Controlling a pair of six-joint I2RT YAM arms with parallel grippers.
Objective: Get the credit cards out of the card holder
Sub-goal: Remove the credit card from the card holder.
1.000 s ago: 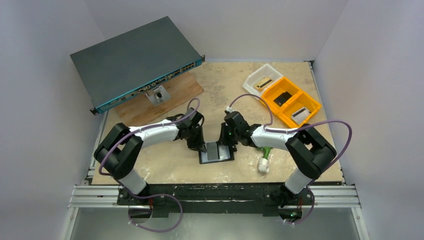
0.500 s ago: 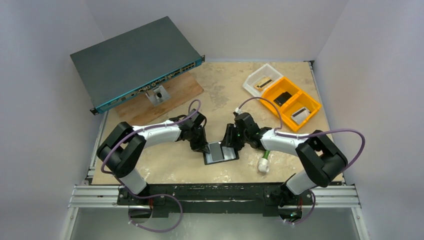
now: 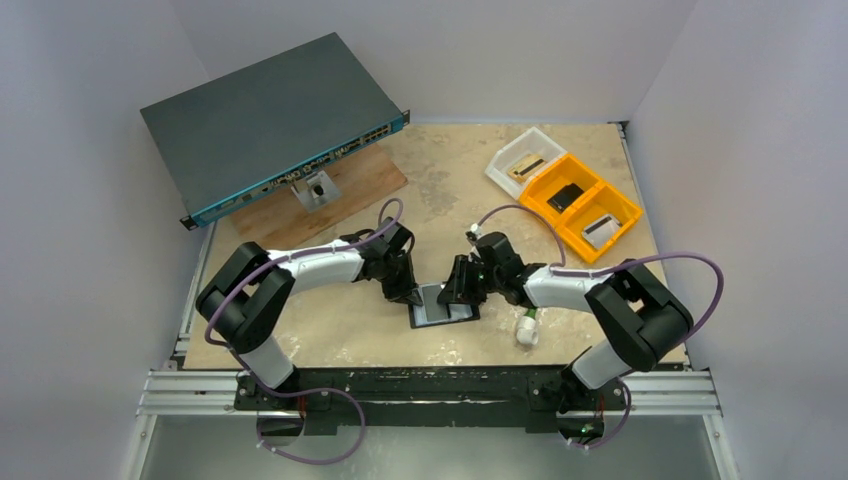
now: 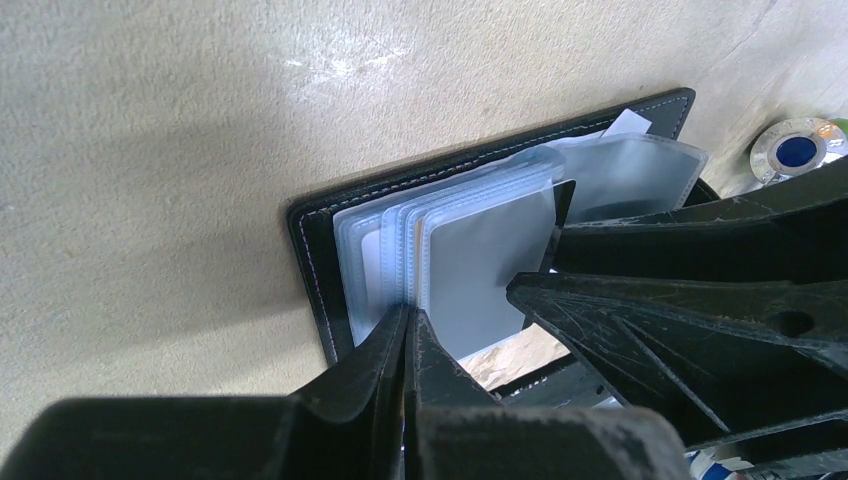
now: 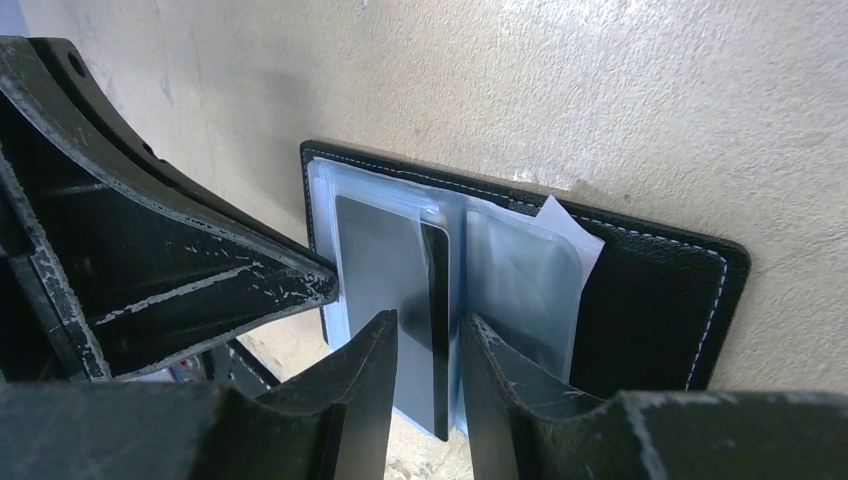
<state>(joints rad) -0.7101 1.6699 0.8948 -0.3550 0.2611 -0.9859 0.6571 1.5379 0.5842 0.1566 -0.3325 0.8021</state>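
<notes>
The black card holder (image 3: 446, 319) lies open on the table between my two grippers. Its clear sleeves hold pale blue-grey credit cards (image 3: 437, 306). In the left wrist view, my left gripper (image 4: 408, 315) is shut, pinching the near edge of the sleeve stack inside the card holder (image 4: 310, 250); a card (image 4: 480, 260) shows in the front sleeve. In the right wrist view, my right gripper (image 5: 428, 325) is slightly open, its fingers either side of the raised edge of a dark glossy card (image 5: 380, 260) in the card holder (image 5: 650, 300). Both show from above: left gripper (image 3: 414, 296), right gripper (image 3: 462, 294).
A dark grey network switch (image 3: 270, 125) rests on a wooden board (image 3: 345, 190) at the back left. An orange tray (image 3: 582, 203) and a clear tray (image 3: 515, 158) stand at the back right. A white-and-green piece (image 3: 527, 328) lies right of the card holder.
The card holder has slid a little to the right with my left gripper. My right gripper has shifted over the card holder's right side, its elbow swinging right.
</notes>
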